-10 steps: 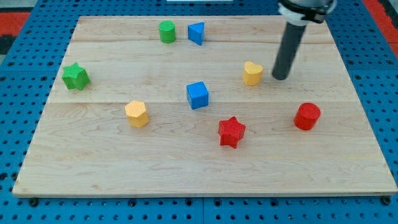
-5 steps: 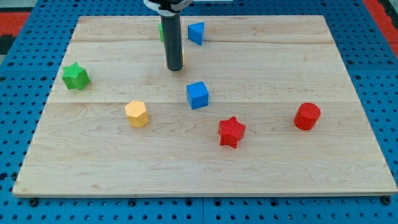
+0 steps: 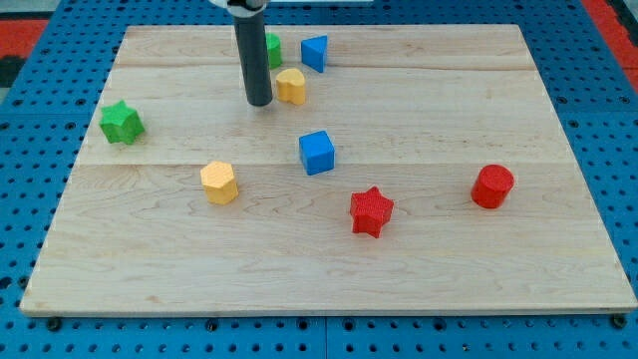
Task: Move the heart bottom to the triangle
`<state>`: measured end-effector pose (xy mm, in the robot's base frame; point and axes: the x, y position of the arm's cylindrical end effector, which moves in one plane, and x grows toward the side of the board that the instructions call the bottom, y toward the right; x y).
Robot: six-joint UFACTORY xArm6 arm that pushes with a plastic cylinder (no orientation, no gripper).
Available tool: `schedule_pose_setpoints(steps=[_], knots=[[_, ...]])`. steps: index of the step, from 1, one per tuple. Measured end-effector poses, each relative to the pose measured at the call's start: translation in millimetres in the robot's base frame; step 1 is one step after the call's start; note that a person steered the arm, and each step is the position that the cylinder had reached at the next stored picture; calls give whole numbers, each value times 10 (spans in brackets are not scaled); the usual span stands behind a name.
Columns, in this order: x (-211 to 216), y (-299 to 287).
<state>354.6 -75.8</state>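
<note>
Landmark: yellow heart (image 3: 291, 87) on bench (image 3: 558, 249). Red star (image 3: 372, 210), blue cube (image 3: 317, 153) nearer than heart. My tip (image 3: 259, 102) just left of heart. Blue triangle (image 3: 315, 53) just beyond heart, apart. Fingers: none fitted, state cannot be told.

yellow heart (image 3: 291, 86) | hemmed: my tip (image 3: 259, 102) left, blue triangle (image 3: 315, 52) above-right | open right, below

Robotics lab bench. Evidence: wooden board (image 3: 558, 249) mounted on blue perforated pegboard base (image 3: 30, 199), red matting at the view's top corners, small coloured test blocks on the board.
</note>
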Motion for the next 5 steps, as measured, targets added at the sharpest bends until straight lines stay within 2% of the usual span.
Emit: schedule_pose_setpoints(steps=[4,5], knots=[[-147,245],[-170,483]])
